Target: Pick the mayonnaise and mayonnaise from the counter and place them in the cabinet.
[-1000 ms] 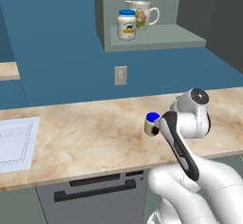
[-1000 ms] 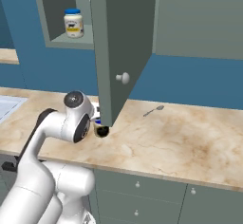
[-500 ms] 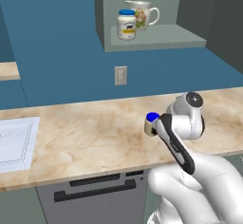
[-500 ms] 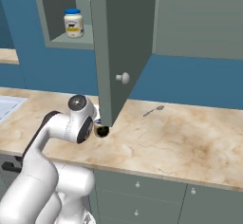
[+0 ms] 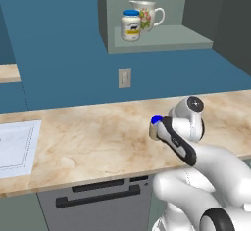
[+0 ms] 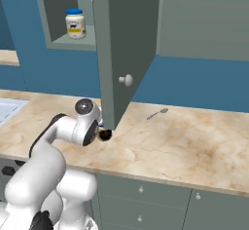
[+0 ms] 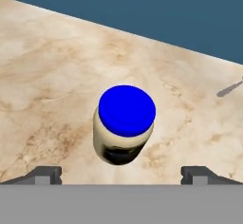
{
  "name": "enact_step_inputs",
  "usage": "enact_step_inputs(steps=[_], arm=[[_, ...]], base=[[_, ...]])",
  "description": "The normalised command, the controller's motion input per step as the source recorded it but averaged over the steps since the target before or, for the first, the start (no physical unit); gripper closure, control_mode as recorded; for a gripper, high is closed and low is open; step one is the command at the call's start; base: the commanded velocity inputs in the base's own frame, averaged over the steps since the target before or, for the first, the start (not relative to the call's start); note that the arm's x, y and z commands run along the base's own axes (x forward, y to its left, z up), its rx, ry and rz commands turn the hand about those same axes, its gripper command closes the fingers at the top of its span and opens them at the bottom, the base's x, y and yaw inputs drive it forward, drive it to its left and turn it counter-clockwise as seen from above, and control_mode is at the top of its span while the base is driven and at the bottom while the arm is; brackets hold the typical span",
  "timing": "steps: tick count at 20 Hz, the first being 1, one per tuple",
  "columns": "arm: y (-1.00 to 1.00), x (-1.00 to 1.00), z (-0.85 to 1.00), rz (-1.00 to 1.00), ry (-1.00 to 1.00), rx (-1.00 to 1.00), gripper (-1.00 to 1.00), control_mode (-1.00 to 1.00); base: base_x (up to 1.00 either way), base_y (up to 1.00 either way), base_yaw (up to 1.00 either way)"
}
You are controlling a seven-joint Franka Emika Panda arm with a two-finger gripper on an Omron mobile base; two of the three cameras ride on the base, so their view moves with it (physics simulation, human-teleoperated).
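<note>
The counter (image 7: 42, 76) spreads out below the hand, a hard marbled slab that looks smooth, so anything on it could skid if nudged. The cabinet (image 5: 162, 41) sits high above and beyond the hand, its shelf already carrying one white jar with a pale blue lid (image 5: 131, 25) beside a floral pitcher (image 5: 146, 14). The second jar (image 7: 124, 123), cream and dark with a deep blue lid (image 7: 126, 109), stands upright on the counter ahead of and below the hand (image 7: 121, 174), not yet between the fingertips (image 7: 43, 174), which are spread wide and hold nothing. It is probably stiff, light and a little slick on its rounded sides. The best hold looks to be across the straight body just under the lid, squarely, so it neither tips nor squirts out.
</note>
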Motion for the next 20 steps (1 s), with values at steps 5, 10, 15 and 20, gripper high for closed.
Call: enact_step_inputs(steps=[5, 10, 15, 20], arm=[[0.0, 0.38, -0.2, 0.0, 0.0, 0.04, -1.0, -1.0], [0.0, 0.33, -0.19, 0.0, 0.0, 0.03, -1.0, -1.0], [0.0, 0.2, -0.26, 0.0, 0.0, 0.01, -1.0, -1.0], [0.0, 0.05, -0.33, 0.0, 0.01, 0.0, -1.0, -1.0]], base=[[0.0, 0.0, 0.0], [0.0, 0.0, 0.0], [0.0, 0.0, 0.0], [0.0, 0.0, 0.0]])
